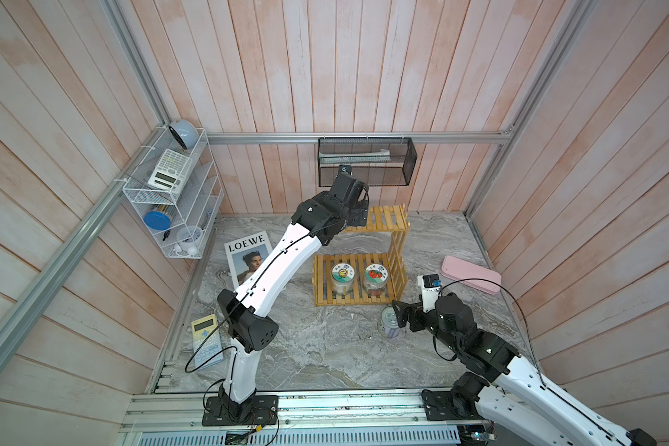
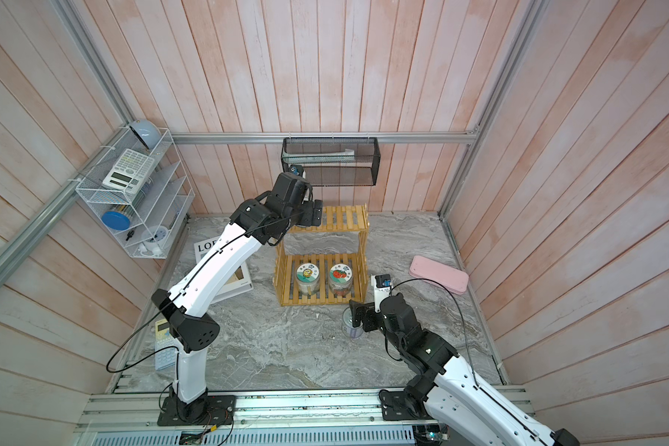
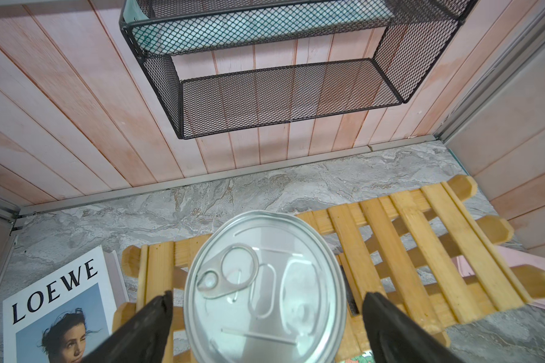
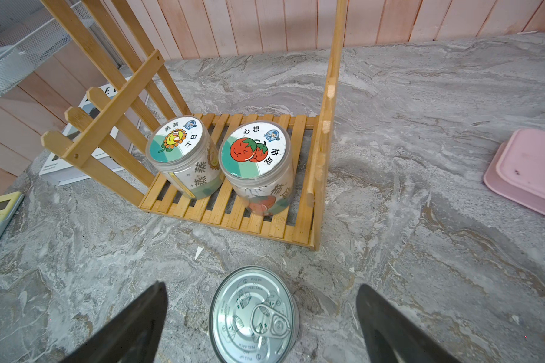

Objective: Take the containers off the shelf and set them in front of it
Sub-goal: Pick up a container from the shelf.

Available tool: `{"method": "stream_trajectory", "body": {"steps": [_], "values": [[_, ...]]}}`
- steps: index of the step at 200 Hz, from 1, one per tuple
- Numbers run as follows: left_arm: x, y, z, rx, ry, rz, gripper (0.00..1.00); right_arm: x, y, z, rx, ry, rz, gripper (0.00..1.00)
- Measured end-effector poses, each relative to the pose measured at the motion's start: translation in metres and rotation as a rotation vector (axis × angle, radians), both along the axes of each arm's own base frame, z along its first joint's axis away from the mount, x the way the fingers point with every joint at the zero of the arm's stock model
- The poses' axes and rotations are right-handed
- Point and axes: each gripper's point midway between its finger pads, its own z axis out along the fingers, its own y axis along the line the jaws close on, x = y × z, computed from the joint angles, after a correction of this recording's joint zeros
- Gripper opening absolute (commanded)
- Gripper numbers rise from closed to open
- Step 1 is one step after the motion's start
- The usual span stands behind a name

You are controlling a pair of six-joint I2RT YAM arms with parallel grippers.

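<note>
The yellowish slatted shelf (image 1: 387, 221) stands mid-table in both top views. On its lower tier (image 4: 221, 217) stand two clear jars: a sunflower-lid jar (image 4: 176, 142) and a tomato-lid jar (image 4: 255, 151). A silver pull-tab can (image 3: 265, 289) sits on the top tier (image 3: 400, 248); my left gripper (image 3: 266, 297) is open around it, with a gap on each side. In the top views that gripper (image 1: 358, 216) hides the can. A second silver can (image 4: 254, 317) stands on the table in front of the shelf. My right gripper (image 4: 261, 287) is open above it, fingers apart from it.
A black mesh basket (image 1: 367, 162) hangs on the back wall above the shelf. A white wire rack (image 1: 170, 200) is on the left wall. A magazine (image 1: 246, 258) and a yellow calculator (image 1: 205, 340) lie at the left, a pink tray (image 1: 472, 274) at the right.
</note>
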Motion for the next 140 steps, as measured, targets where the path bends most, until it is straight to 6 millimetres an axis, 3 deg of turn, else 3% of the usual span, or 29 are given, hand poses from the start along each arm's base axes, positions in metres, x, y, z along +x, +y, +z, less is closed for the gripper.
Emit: {"method": "stream_trajectory", "body": {"steps": [60, 140], "values": [[0.006, -0.002, -0.013, 0.024, 0.013, 0.013, 1.00, -0.001, -0.002, -0.007, -0.001, 0.012, -0.003, 0.98], [0.008, -0.003, -0.011, 0.004, 0.004, 0.021, 0.74, -0.001, -0.006, -0.006, 0.006, 0.008, -0.016, 0.98]]}}
